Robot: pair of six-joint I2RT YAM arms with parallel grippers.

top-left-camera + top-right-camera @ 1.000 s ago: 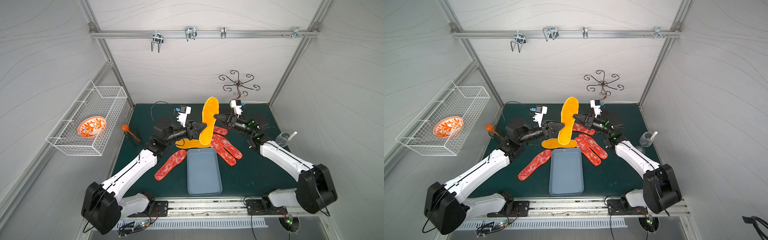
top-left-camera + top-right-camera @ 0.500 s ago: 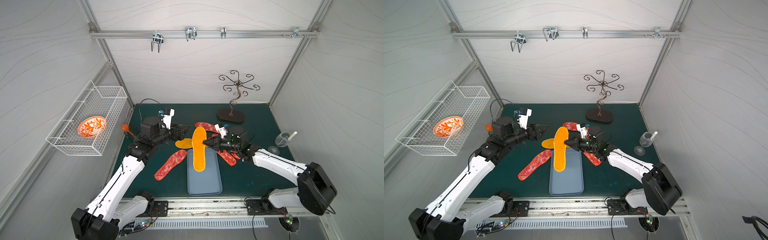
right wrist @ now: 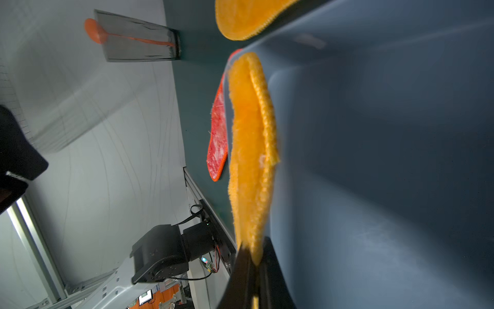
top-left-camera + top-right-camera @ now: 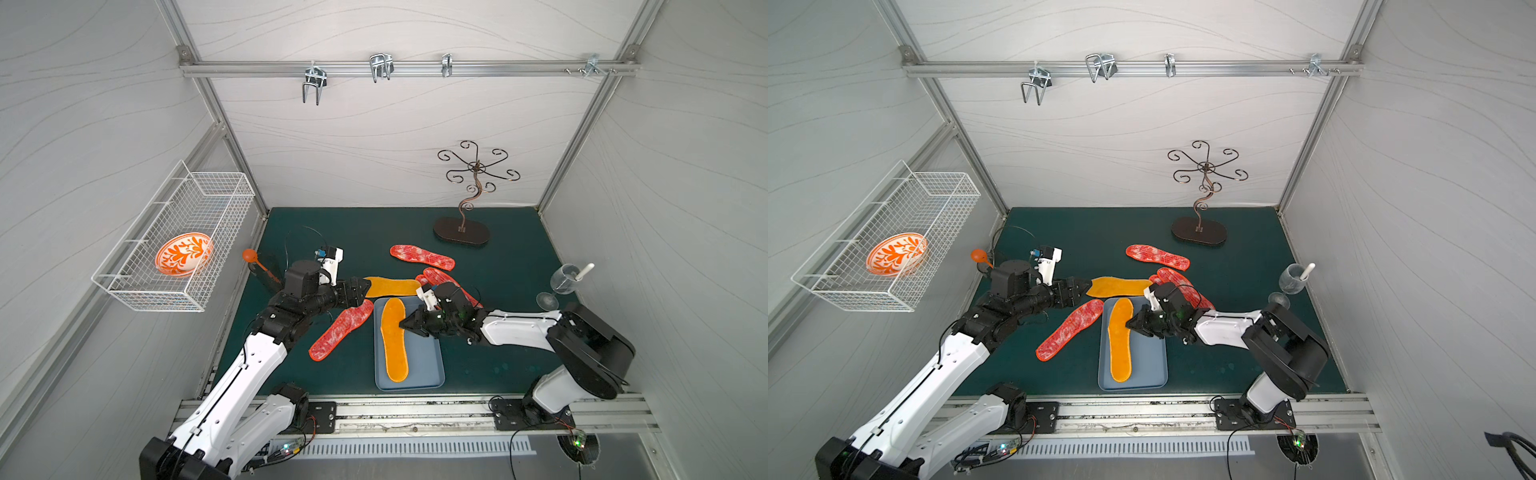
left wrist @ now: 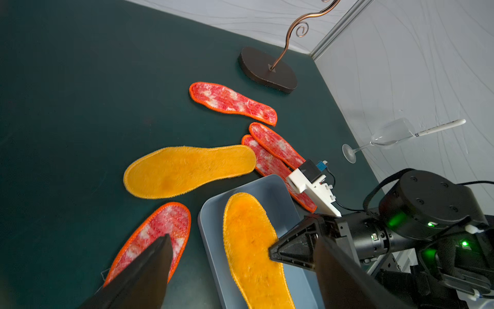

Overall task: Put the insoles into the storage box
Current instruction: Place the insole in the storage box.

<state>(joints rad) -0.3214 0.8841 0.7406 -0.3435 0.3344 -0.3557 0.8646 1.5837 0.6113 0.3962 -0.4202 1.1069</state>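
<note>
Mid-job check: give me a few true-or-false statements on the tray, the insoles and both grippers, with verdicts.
1. A yellow insole is held over the tray. True.
2. The right gripper is open, clear of it. False: it is shut on that insole's edge.
3. The left gripper holds the other yellow insole. False: it is open and empty; that insole lies on the mat at the tray's far end.
4. All four red insoles are outside the tray. True.
5. A bowl sits in the basket. True.
</note>
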